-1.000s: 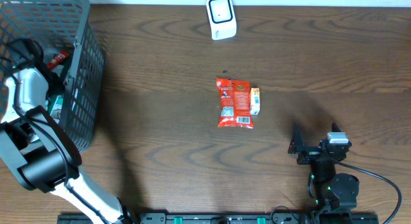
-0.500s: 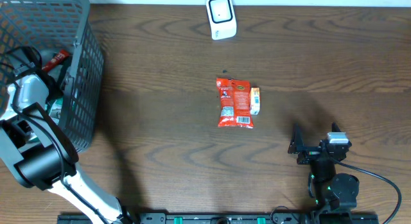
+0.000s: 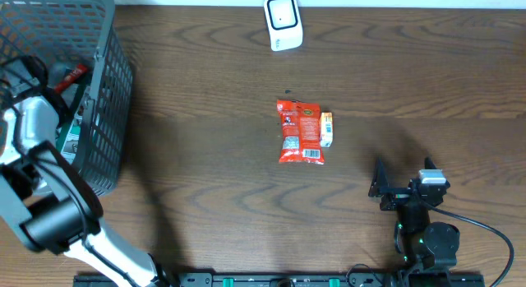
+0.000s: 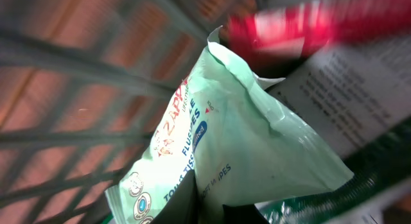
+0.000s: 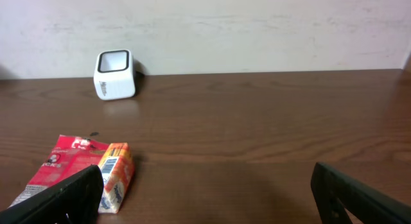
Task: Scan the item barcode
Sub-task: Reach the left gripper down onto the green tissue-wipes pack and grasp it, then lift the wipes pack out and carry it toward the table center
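Observation:
My left gripper [image 4: 212, 201] is down inside the grey basket [image 3: 111, 81] and is shut on a pale green pack of toilet wipes [image 4: 250, 134]. Its dark fingers [image 4: 186, 201] pinch the pack's lower edge. From overhead the pack [image 3: 72, 139] is hidden under the left gripper. The white scanner [image 3: 282, 22] stands at the table's far edge, also in the right wrist view [image 5: 115, 74]. My right gripper [image 5: 205, 195] rests open and empty near the front right [image 3: 386, 188].
A red snack bag [image 3: 300, 132] and a small orange-and-white box [image 3: 326, 129] lie mid-table, left of my right gripper [image 5: 114, 176]. In the basket, a red packet [image 4: 308, 25] and a white printed pack [image 4: 353, 83] press against the wipes. The basket wall [image 4: 64, 89] is close.
The left gripper's jaws have closed on the green wipes pack, and the left arm has shifted slightly to the left inside the basket. The right arm has not moved.

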